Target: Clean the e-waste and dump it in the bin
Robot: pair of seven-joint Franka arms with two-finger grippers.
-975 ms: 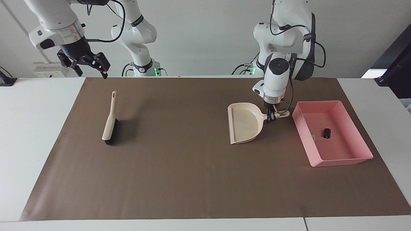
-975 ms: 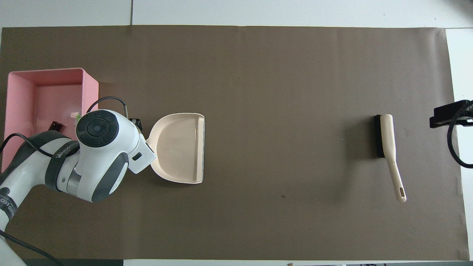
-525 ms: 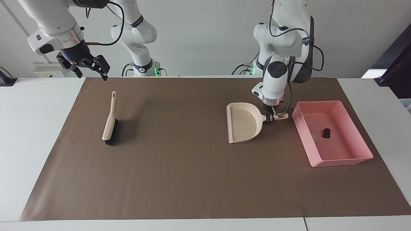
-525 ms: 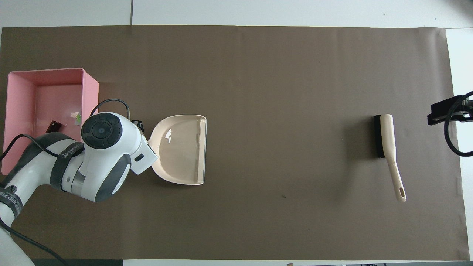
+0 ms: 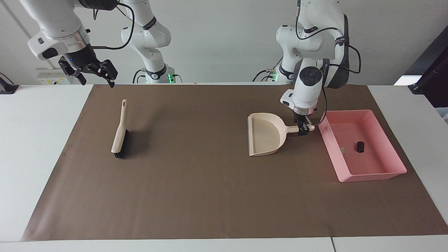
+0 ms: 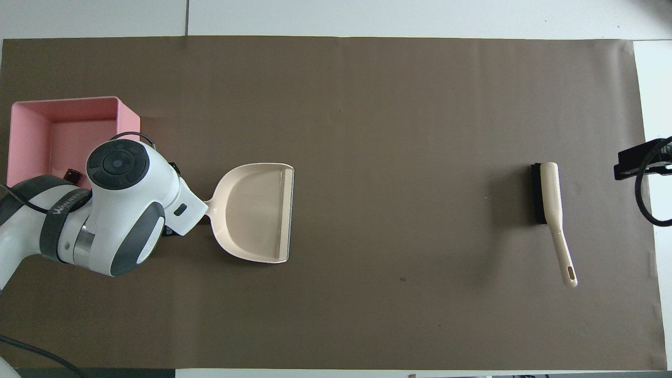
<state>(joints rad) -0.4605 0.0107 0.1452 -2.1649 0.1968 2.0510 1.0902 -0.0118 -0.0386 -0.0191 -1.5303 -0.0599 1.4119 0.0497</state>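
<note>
Facing view has the left gripper (image 5: 303,130) down at the tip of the beige dustpan's (image 5: 265,135) handle, fingers opening to let go of it, with the pan flat on the brown mat (image 5: 210,182), open mouth pointing toward the right arm's end of the table. The pink bin (image 5: 364,173) sits just beside that handle, at the left arm's end. In the bin there are 2 bits of e-waste: a dark short cylinder (image 5: 359,146) and a tiny pale part (image 5: 342,150) near it. Overhead, the left arm hides most of the bin's floor. The right gripper (image 5: 93,71) hangs up in the air just past the middle of the mat's edge at its own end, fingers spread and holding nothing. The brush (image 5: 119,131) lies on the mat there, handle toward the robots.
</note>
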